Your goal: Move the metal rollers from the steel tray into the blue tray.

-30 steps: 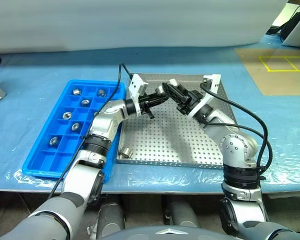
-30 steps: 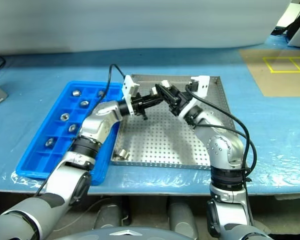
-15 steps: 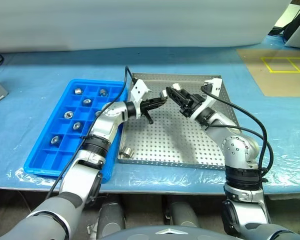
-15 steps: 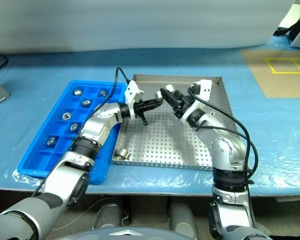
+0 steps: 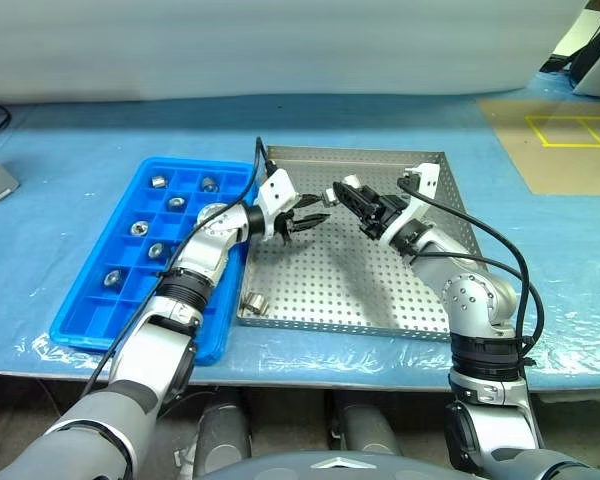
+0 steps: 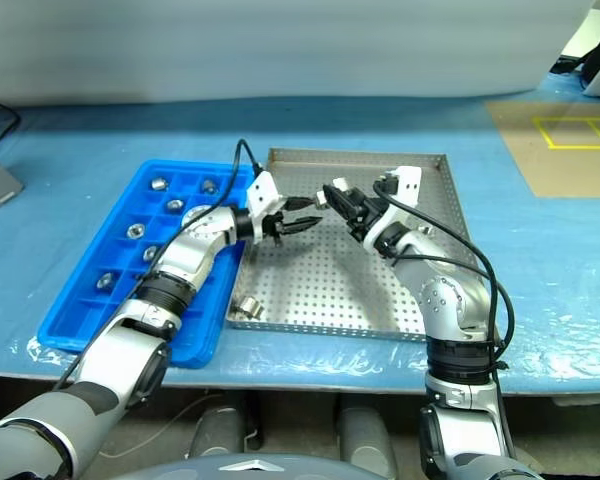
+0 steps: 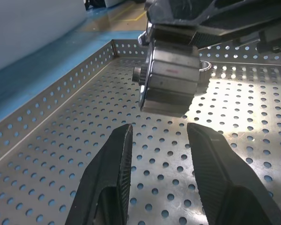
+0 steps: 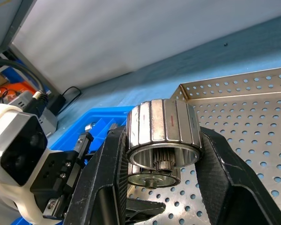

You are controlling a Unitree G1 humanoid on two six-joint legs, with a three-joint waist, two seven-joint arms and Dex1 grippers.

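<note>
Handoff underway: left hand [image 5: 313,220] now parted beside right hand [image 5: 337,191], which I keep clamped on roller [image 8: 163,132] over steel tray [image 5: 432,316].

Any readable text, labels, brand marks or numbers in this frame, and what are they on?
No text can be read.
Faint reddish mark on the metal roller held by the right gripper: too small and blurred to read.
Steel tray and blue tray: no lettering seen.

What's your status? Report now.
Left end effector open, empty. Right end effector shut on metal roller above steel tray. Second roller in tray's near corner. Nothing blocking.
</note>
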